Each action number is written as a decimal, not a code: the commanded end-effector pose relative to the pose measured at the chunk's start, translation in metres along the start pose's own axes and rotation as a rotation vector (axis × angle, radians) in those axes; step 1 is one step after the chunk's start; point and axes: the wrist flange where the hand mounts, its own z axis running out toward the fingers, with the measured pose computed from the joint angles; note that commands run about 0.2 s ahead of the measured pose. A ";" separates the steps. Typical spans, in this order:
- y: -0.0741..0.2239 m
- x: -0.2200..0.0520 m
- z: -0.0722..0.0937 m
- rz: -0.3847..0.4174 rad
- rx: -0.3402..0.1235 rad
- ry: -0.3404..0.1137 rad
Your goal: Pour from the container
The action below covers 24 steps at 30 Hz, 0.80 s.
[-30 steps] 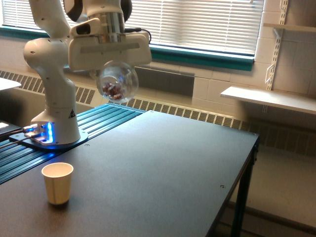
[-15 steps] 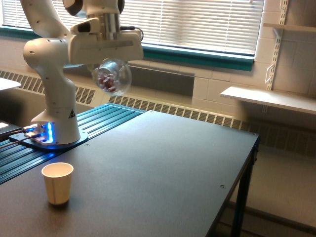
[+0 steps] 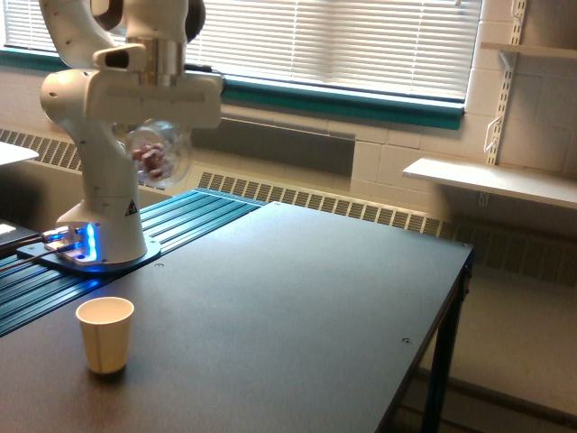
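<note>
The container (image 3: 155, 155) is a clear plastic cup with reddish-brown pieces inside. It hangs high above the table at the exterior view's left, its round end turned toward the camera, in front of the white arm. My gripper (image 3: 155, 126) is shut on it from the side; the fingers are mostly hidden behind the white hand and the cup. A beige paper cup (image 3: 105, 335) stands upright and open on the dark table, well below the container and slightly to the left of it.
The arm's white base (image 3: 99, 239) with blue lights sits on a ribbed teal strip (image 3: 194, 216) at the table's left. The dark table (image 3: 297, 316) ends at an edge on the right. A wall shelf (image 3: 491, 180) and window blinds lie behind.
The gripper and the container have moved to the exterior view's left and risen a little, now above the region of the paper cup. The paper cup has not moved.
</note>
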 end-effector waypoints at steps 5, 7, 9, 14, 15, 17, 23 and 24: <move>0.011 0.008 0.031 -0.094 -0.061 -0.019; 0.013 0.014 0.035 -0.084 -0.061 -0.021; 0.014 0.019 0.042 -0.079 -0.090 -0.003; 0.012 0.028 0.049 -0.090 -0.081 -0.014; 0.012 0.030 0.050 -0.095 -0.077 -0.017; 0.012 0.032 0.054 -0.101 -0.092 -0.007; 0.015 0.038 0.064 -0.112 -0.103 -0.008; 0.016 0.040 0.065 -0.111 -0.105 -0.008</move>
